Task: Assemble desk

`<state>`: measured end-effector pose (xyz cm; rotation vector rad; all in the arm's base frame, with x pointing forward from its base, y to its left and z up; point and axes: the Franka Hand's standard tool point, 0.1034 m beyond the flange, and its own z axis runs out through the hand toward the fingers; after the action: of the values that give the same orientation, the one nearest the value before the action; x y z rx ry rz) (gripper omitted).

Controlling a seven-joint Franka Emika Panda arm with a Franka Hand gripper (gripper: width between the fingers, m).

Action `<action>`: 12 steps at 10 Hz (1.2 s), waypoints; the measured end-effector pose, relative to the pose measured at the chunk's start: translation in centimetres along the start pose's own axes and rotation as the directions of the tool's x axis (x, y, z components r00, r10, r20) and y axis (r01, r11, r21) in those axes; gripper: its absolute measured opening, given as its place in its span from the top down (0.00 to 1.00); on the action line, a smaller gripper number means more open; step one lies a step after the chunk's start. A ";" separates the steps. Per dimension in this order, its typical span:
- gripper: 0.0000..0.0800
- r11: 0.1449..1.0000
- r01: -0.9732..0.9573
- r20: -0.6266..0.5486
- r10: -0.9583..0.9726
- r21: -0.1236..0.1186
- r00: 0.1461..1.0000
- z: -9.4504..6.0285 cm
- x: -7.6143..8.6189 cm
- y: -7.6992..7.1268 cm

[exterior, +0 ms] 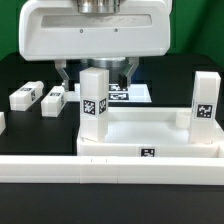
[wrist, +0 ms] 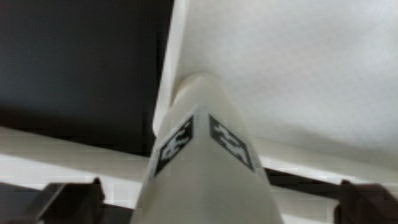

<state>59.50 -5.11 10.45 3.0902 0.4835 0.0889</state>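
Two legs (exterior: 203, 100) upright at corners of desk top (exterior: 140, 128), centre of black table (exterior: 30, 68); two loose legs (exterior: 25, 96) lying flat at exterior view's left. Claw (exterior: 95, 76) spread wide astride the left-hand upright leg (exterior: 95, 108), fingers (wrist: 68, 202) clear of it, holding nothing

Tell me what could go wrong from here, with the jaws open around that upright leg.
1. The jaws straddle the leg standing at a corner of the top; a slanted retreat could catch and tip it. How firmly it is seated cannot be seen.
2. Two loose legs lie close together; grabbing one may knock the other.
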 end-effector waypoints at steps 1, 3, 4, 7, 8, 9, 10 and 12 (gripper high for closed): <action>0.19 0.996 0.090 0.001 -0.090 0.000 0.996 0.0 0.0 0.1; 0.19 0.977 0.212 0.002 -0.212 0.000 0.977 0.1 -0.1 0.1; 0.19 0.953 0.304 0.007 -0.304 -0.005 0.953 0.1 -0.1 0.2; 0.19 0.854 0.520 0.021 -0.520 -0.010 0.854 0.1 -0.3 0.5; 0.19 0.841 0.540 0.023 -0.540 -0.010 0.841 0.1 -0.3 0.6; 0.34 0.844 0.536 0.023 -0.536 -0.011 0.844 0.1 -0.3 0.6; 0.52 0.844 0.536 0.023 -0.535 -0.011 0.844 0.1 -0.3 0.6; 0.64 0.847 0.532 0.023 -0.531 -0.010 0.847 0.1 -0.3 0.6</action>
<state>59.37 -5.78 10.30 2.8058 1.3042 0.0532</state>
